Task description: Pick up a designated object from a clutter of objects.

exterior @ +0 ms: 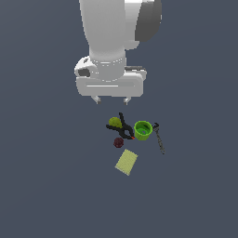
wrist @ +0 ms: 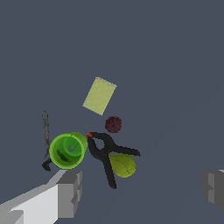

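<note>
The small dark maroon ball (exterior: 118, 142) lies on the grey floor in a small cluster, just to the exterior view's left of the red tip of the black clamp (exterior: 122, 128); it also shows in the wrist view (wrist: 113, 124). The yellow-green ball (exterior: 115, 122) sits against the clamp's handles. My gripper (exterior: 111, 99) hangs high above the cluster, open and empty, its fingertips (wrist: 70, 192) spread wide apart. In the wrist view the clamp (wrist: 106, 153) lies between the maroon ball and the yellow-green ball (wrist: 123, 165).
A bright green cup (exterior: 143, 130) stands to the exterior view's right of the clamp. A thin dark tool (exterior: 160, 138) lies beyond the cup. A pale yellow flat rectangle (exterior: 126, 162) lies just below the maroon ball. The floor (exterior: 46, 186) is plain grey.
</note>
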You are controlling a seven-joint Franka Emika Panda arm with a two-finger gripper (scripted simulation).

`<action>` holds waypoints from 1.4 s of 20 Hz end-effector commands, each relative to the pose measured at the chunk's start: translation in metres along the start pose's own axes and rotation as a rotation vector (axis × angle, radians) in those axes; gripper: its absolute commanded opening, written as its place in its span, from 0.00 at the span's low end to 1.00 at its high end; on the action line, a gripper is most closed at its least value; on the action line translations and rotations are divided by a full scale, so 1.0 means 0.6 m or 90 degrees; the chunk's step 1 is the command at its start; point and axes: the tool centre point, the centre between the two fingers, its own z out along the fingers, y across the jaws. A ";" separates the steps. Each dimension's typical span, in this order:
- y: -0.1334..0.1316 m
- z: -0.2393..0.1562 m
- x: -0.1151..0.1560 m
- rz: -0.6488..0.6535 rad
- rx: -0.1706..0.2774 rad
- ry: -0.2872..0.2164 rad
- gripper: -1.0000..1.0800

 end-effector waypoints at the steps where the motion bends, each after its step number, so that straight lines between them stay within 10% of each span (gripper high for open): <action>1: 0.000 0.000 0.000 0.000 0.000 0.001 0.96; 28: -0.024 0.311 0.025 0.074 -0.014 0.000 0.96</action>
